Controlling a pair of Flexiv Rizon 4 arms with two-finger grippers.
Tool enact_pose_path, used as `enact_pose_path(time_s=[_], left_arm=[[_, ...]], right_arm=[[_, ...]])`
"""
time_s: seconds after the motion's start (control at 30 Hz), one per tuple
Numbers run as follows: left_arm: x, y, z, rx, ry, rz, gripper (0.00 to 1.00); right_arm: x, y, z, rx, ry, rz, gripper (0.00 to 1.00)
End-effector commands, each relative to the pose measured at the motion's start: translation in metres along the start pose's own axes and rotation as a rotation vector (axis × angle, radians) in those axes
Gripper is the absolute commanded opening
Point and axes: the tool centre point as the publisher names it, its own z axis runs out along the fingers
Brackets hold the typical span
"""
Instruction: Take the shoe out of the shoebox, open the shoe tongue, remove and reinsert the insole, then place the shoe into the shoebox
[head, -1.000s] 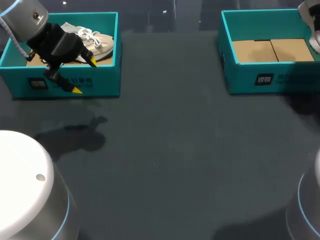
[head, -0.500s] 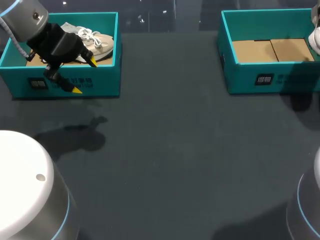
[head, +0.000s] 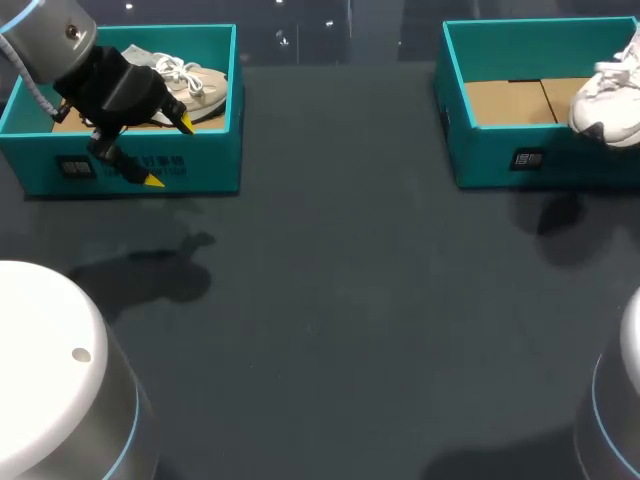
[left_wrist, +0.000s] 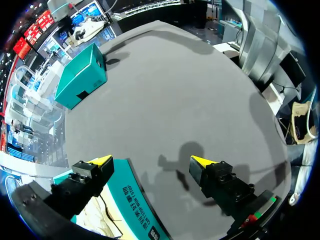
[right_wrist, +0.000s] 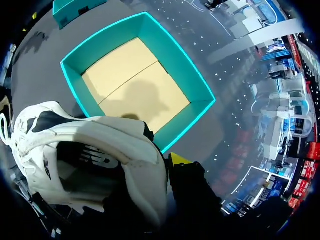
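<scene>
A white shoe with dark patches (head: 608, 102) hangs above the right end of the right teal shoebox (head: 495, 160). In the right wrist view my right gripper (right_wrist: 162, 162) is shut on the heel collar of this white shoe (right_wrist: 85, 135). One yellow tip shows and the other is hidden by the shoe. The box (right_wrist: 172, 55) with its bare cardboard floor lies below. My left gripper (head: 168, 152) stands open over the front wall of the left teal shoebox (head: 205, 165), where a beige laced shoe (head: 195, 82) lies. The open left gripper (left_wrist: 150, 162) straddles that wall (left_wrist: 132, 200).
The dark table (head: 350, 300) stretches between the two boxes. From the left wrist the right shoebox (left_wrist: 82, 75) shows far across the table. White arm bases sit at the near left (head: 50, 370) and near right (head: 615, 410) corners.
The white shoe has come in from the right edge and moved left over the right box. Its shadow on the table has shifted left. The left arm has not moved.
</scene>
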Motion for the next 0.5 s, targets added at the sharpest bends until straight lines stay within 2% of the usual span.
enact_pose_path(time_s=[0.03,0.2,0.5], left_arm=[[0.0008,-0.0005,-0.0003,-0.003,0.0,0.001,1.0],[0.0008,-0.0005,-0.0003,-0.003,0.0,0.001,1.0],[0.0008,-0.0005,-0.0003,-0.003,0.0,0.001,1.0]], right_arm=[[-0.0151,0.0037,-0.0022,0.051,0.149,0.521,0.0],[-0.0217,0.0069,0.0007,0.056,0.202,0.582,0.0],[-0.0217,0.0069,0.0007,0.056,0.202,0.582,0.0]])
